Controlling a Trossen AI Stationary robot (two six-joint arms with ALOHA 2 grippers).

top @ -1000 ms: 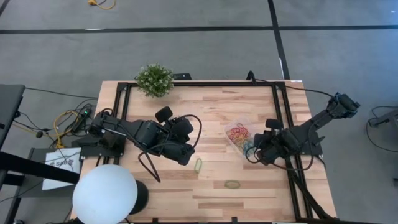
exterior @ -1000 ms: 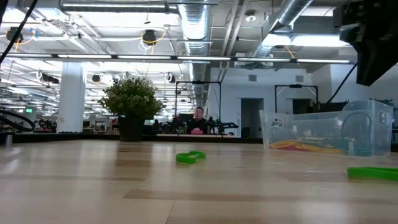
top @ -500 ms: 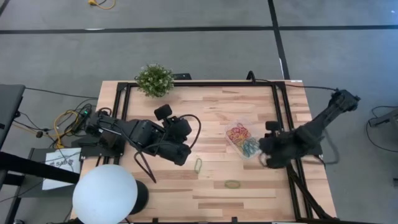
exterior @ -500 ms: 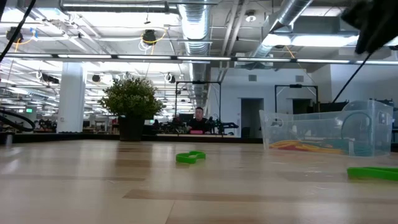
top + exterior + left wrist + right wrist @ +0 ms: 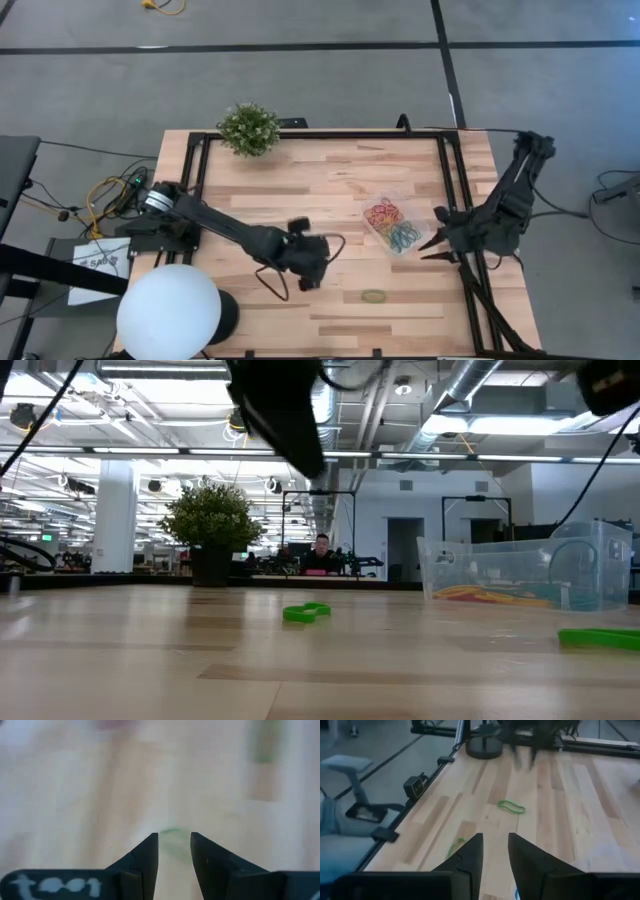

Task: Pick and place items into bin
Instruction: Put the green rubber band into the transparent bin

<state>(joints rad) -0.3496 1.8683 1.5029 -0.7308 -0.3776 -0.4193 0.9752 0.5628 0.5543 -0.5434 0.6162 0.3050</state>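
The left arm reaches out low and long from its base at the table's left edge, toward the middle of the table. The left gripper (image 5: 310,268) points downward, its two dark fingers (image 5: 145,857) held a narrow gap apart. The right arm is folded back at the table's right edge, elbow raised. The right gripper (image 5: 432,243) points inward across the table, fingers (image 5: 470,852) slightly parted with nothing between them.

The left gripper (image 5: 308,272) now reaches out over the nearer green band (image 5: 306,612), hiding it from above; the right gripper (image 5: 433,243) pulls back beside the bin (image 5: 393,224).
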